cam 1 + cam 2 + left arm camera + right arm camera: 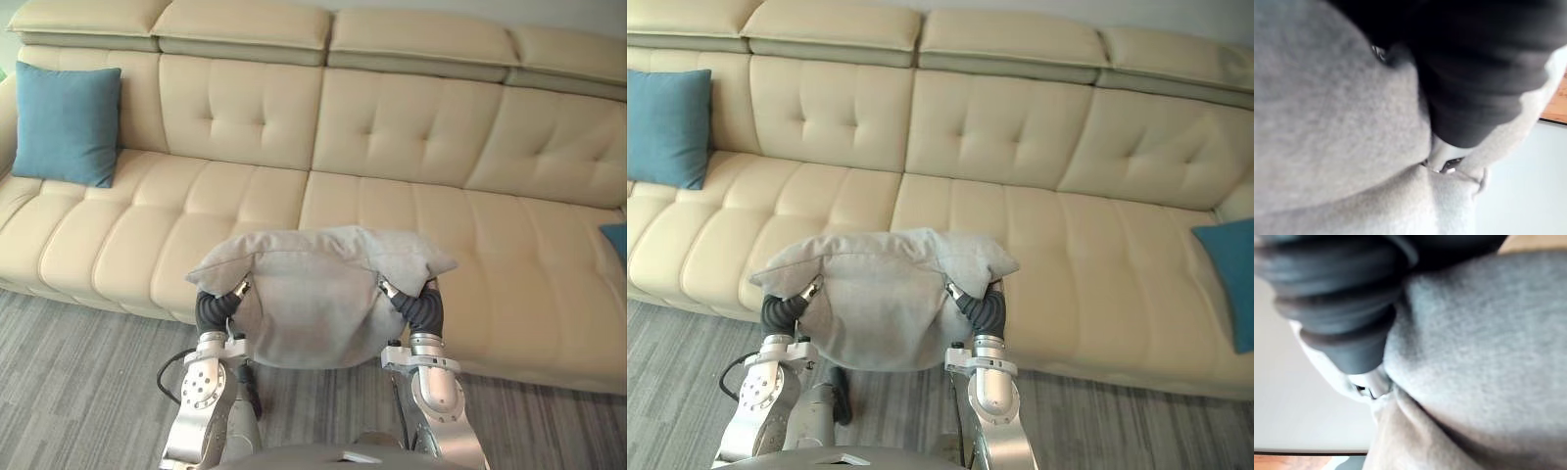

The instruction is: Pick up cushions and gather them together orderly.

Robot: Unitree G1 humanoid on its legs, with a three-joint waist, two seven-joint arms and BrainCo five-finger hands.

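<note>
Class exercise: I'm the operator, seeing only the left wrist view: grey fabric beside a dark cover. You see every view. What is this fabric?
Observer: A grey cushion, held between the left hand and the right hand, before a beige sofa.
Operator: Other cushions?
Observer: A blue cushion leans on the sofa's backrest at its left end.
Operator: And the right end?
Observer: There sits a second blue cushion.
</note>
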